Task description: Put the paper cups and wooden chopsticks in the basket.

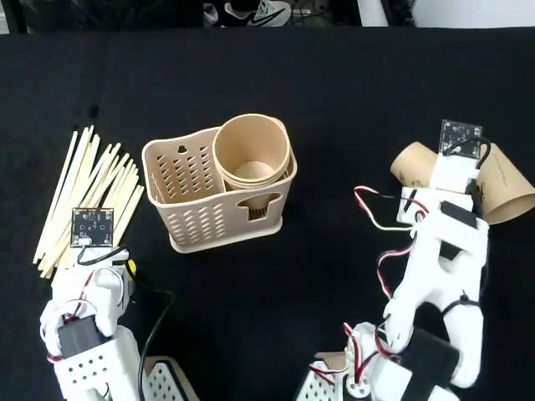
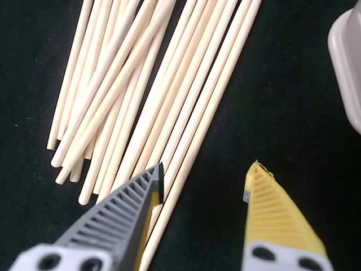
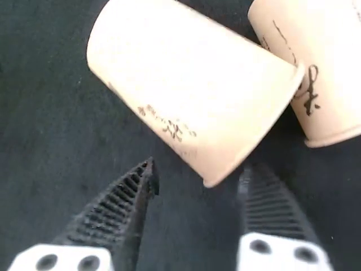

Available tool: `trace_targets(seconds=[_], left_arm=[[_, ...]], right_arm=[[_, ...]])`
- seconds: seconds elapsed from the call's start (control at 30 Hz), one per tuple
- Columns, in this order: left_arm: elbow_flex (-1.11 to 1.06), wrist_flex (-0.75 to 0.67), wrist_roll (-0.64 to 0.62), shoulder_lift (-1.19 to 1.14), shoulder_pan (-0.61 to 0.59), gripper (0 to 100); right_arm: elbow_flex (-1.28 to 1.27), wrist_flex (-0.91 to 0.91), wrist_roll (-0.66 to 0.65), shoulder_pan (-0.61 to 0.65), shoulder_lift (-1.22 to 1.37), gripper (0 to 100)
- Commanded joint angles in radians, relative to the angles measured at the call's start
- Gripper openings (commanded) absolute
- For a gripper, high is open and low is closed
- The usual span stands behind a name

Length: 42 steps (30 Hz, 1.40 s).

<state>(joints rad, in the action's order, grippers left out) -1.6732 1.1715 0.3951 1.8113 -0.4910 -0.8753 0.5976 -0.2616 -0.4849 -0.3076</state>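
Basket mid-table, stacked cups in its right end | chopsticks loose by left edge, left gripper spread wide over them | tipped cups near right edge, right gripper wide at one's rim

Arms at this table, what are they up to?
They are filling a basket. Nested cups already stand in it. The left hand is open above the loose chopsticks on the table. The right hand is open, pointing at a tipped cup, with another cup beside it. Neither hand holds anything yet.
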Motion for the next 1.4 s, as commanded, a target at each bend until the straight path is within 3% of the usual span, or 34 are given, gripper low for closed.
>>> trace_targets(seconds=[0.0,0.03,0.37,0.63,0.8,1.0,1.37], left_arm=[[-0.005,0.003,0.008,0.006,-0.01,25],[-0.005,0.003,0.008,0.006,-0.01,25],[-0.005,0.003,0.008,0.006,-0.01,25],[-0.005,0.003,0.008,0.006,-0.01,25],[-0.005,0.003,0.008,0.006,-0.01,25],[-0.005,0.003,0.008,0.006,-0.01,25],[-0.005,0.003,0.008,0.006,-0.01,25]], right_arm=[[0.03,-0.049,0.008,-0.003,0.005,4.0],[0.03,-0.052,0.0,-0.003,0.005,0.7],[0.087,-0.028,-0.023,-0.005,-0.002,1.2],[0.255,0.296,-0.026,0.052,-0.223,1.2],[0.437,0.618,-0.035,0.186,-0.414,1.2],[0.746,0.899,-0.18,0.44,-0.536,1.2],[1.25,1.16,-0.388,0.723,-0.377,1.2]])
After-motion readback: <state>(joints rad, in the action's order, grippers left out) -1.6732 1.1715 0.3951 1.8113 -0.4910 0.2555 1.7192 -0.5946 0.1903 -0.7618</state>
